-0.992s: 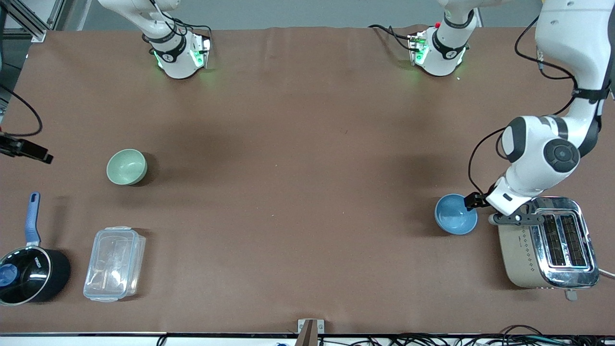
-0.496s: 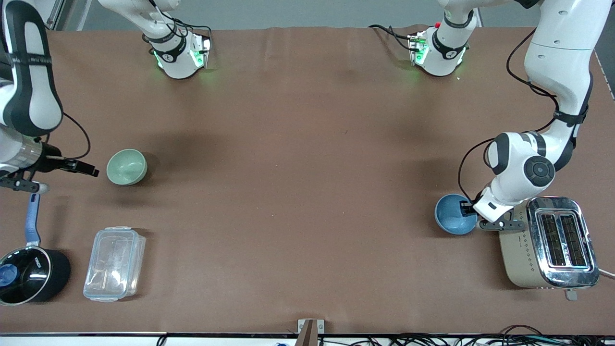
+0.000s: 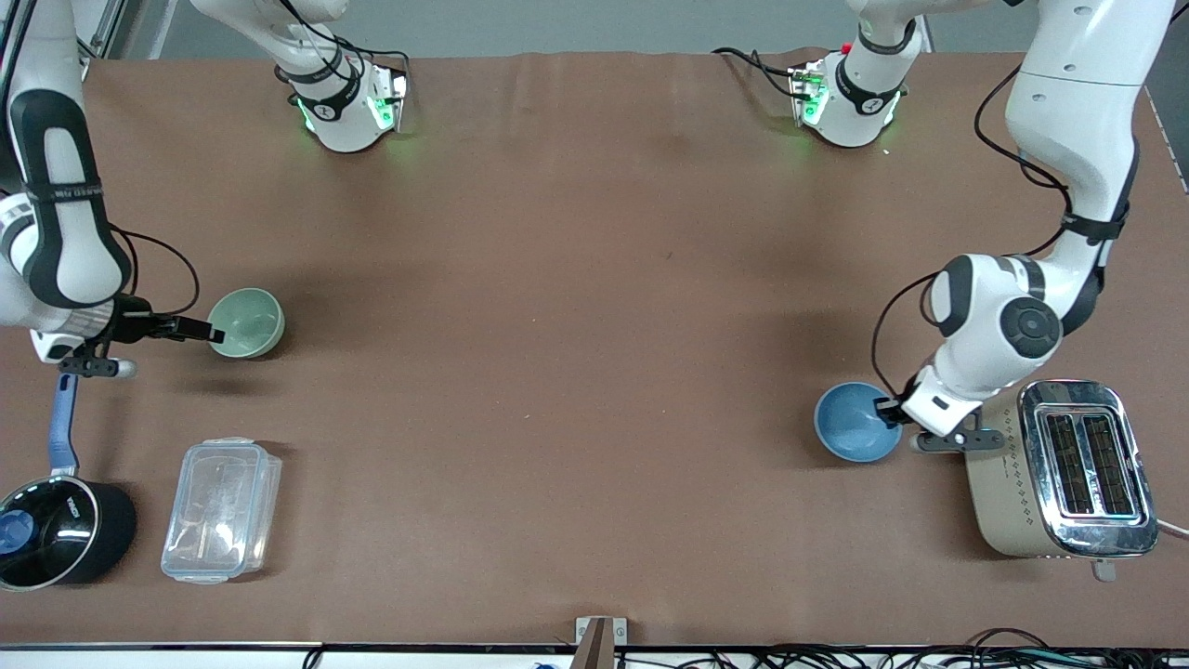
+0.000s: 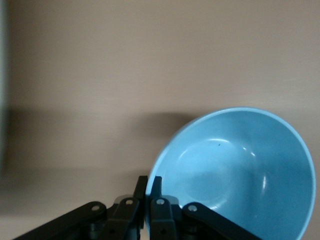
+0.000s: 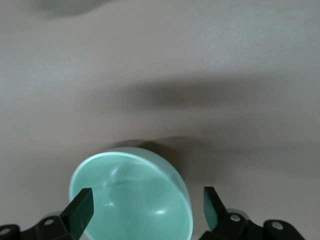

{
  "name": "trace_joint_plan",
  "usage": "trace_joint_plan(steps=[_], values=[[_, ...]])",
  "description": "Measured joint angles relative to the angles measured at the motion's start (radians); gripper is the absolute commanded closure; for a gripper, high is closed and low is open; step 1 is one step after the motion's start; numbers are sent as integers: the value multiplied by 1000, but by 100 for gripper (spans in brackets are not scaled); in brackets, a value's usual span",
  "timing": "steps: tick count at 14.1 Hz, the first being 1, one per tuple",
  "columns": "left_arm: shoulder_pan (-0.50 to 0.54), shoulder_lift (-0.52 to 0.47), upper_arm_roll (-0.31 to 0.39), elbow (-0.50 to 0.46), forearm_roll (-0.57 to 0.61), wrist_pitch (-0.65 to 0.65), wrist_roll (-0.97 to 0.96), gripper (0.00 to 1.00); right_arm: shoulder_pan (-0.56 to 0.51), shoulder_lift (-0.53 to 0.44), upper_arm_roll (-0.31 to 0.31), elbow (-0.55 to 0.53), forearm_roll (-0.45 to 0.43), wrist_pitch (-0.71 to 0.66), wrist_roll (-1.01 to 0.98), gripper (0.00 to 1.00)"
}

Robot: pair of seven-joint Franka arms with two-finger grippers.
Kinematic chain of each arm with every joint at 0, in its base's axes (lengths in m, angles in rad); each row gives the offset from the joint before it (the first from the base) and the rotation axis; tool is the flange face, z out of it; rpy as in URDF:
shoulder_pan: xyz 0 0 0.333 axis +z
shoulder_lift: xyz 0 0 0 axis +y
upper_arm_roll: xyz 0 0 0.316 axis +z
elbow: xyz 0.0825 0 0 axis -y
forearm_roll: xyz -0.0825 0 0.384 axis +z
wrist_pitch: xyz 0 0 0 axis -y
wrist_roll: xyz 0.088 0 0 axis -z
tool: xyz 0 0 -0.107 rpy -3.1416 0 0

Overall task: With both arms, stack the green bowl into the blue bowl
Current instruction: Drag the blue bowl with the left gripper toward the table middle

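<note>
The stack is not yet made: the 2 bowls sit well apart, 1 toward each end of the table, and judging by the pictures the job is at its pickup stage. Toward the right arm's end, the right gripper [image 3: 206, 332] has its fingers spread wide, one over the green bowl's rim and the other outside it, without touching it, as the right wrist view shows [image 5: 145, 209]; the bowl rests upright on the brown table [image 3: 576, 307] and is not yet gripped. Nearer the front camera at that end lie a black saucepan with a blue handle [image 3: 58, 520] and a clear plastic lidded container [image 3: 220, 509], clear of the bowl but close to the table edge. The whole middle of the table is bare, so it looks the best room for bringing the bowls together. Toward the left arm's end, the left gripper [image 3: 887, 409] pinches the rim of the blue bowl [image 3: 853, 423], fingers pressed together on it in the left wrist view [image 4: 149, 186]. A chrome toaster [image 3: 1059, 469] stands just beside that bowl, so it could be a snag for the left arm.
</note>
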Motion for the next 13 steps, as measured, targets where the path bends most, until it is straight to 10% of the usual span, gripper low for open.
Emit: trace_joint_plan(steps=[2,6,13], values=[[-13,-1,-88,5,0,0,-114,100,-2,38,-13,-1,55,2,-82,11],[-163,-1,-153,18,1,0,-378,100,-6,73,-22,-1,104,2,-157,84],[-517,102,-145,138,1,0,-812,100,-4,70,-37,8,107,-64,-193,99]])
